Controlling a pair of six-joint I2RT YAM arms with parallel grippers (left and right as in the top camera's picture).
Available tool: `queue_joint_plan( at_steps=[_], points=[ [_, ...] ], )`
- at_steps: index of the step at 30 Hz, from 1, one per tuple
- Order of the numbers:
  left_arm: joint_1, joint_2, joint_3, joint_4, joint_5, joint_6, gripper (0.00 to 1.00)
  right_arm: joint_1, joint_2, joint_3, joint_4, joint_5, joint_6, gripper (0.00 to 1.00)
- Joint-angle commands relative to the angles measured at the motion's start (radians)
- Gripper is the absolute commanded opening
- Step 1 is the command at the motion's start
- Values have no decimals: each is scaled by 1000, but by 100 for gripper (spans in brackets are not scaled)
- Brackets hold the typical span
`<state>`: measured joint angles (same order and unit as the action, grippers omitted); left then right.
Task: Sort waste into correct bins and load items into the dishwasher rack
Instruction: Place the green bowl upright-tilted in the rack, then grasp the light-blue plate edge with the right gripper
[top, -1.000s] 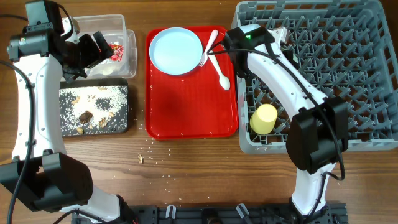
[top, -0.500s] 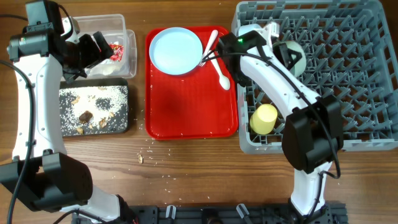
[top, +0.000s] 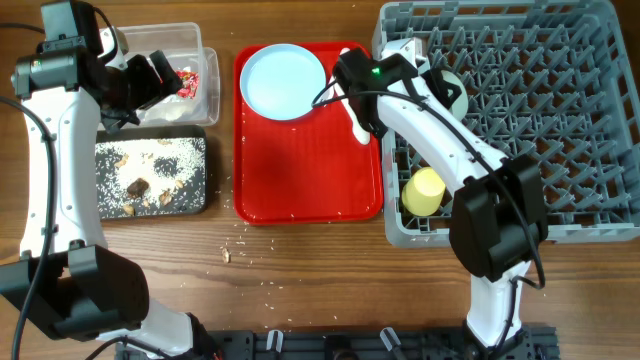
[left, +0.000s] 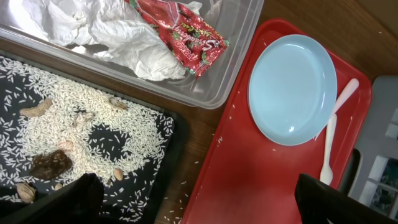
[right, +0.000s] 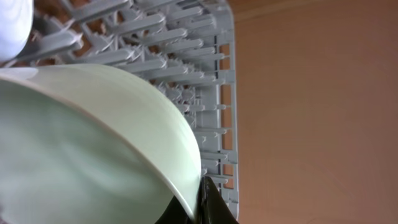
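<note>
bowl fills right wrist view, apparently gripped.

Plate on serving tray; cup in rack, right of tray

Lab-style robot bench, wooden table, dishwasher rack, red tray

left claw spread wide; right claw pinched shut, elbow bent.
</note>
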<state>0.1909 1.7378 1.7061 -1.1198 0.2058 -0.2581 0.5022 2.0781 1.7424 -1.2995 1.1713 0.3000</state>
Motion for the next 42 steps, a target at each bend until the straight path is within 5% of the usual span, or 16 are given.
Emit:
queue_joint_plan(
  at_steps=[1,3,4,6,12,18,23,25,28,31,42],
  points=[
    [2,-4,9,0,-6,-12,100,51,26,-2,-31,-134,-12,4],
    [2,-4,9,0,-6,-12,100,85,26,-2,-55,-166,-12,12],
    [2,-4,9,0,-6,-12,100,103,26,-2,-66,-175,-11,38],
    [2,-4,9,0,-6,-12,100,138,26,-2,-91,-183,-12,68],
    [2,-4,9,0,-6,-12,100,161,20,19,-103,-192,-27,92],
    [2,-4,9,0,-6,-12,100,152,14,227,14,-320,-181,93],
    [2,-4,9,0,-6,-12,100,146,13,299,328,-988,-219,86],
    [2,-4,9,0,-6,-12,100,132,13,250,483,-1152,-117,76],
    [2,-4,9,0,-6,-12,100,124,34,199,632,-1145,148,63],
    [2,-4,9,0,-6,-12,100,125,109,173,693,-1120,354,60],
    [2,-4,9,0,-6,-12,100,112,290,173,595,-1120,542,53]
  ],
)
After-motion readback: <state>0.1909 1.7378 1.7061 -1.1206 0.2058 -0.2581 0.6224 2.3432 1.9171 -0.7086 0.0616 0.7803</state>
